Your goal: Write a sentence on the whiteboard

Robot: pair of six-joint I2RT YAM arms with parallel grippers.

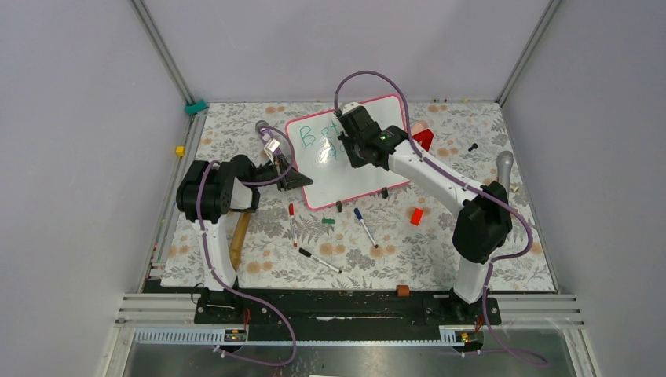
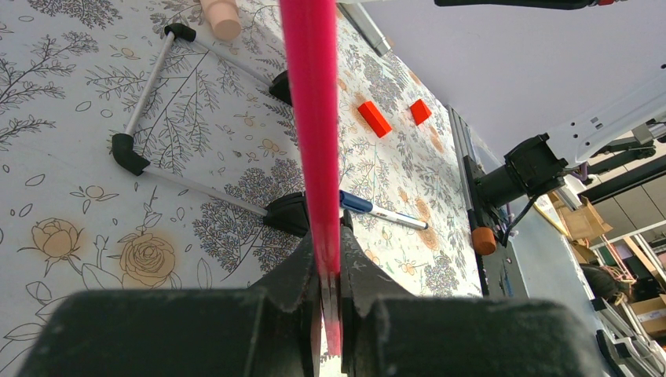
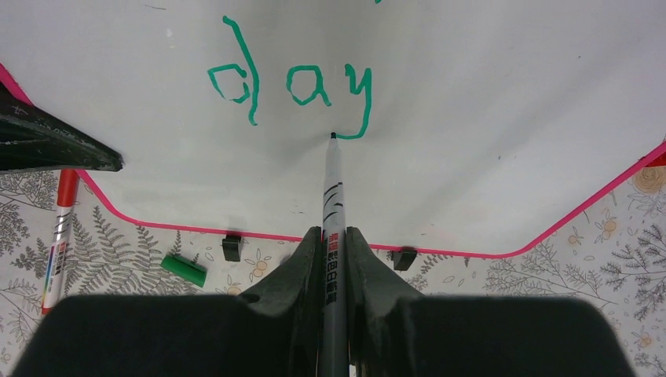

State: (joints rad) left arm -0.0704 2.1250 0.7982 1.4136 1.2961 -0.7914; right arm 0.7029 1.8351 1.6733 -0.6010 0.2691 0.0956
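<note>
Whiteboard (image 1: 353, 177): on bench (image 1: 471, 259), far centre.
Sentence (image 3: 253, 94): unfinished; top line and "day" written, more probably left.
Left tool (image 2: 330, 251): clenched on board's frame.
Right tool (image 3: 334, 236): grasping marker (image 3: 333, 188), tip at "y".

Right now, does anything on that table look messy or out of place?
Slightly: a green cap lies loose by the whiteboard, which sits askew, and a red marker, blue marker and black marker lie scattered at odd angles.
</note>
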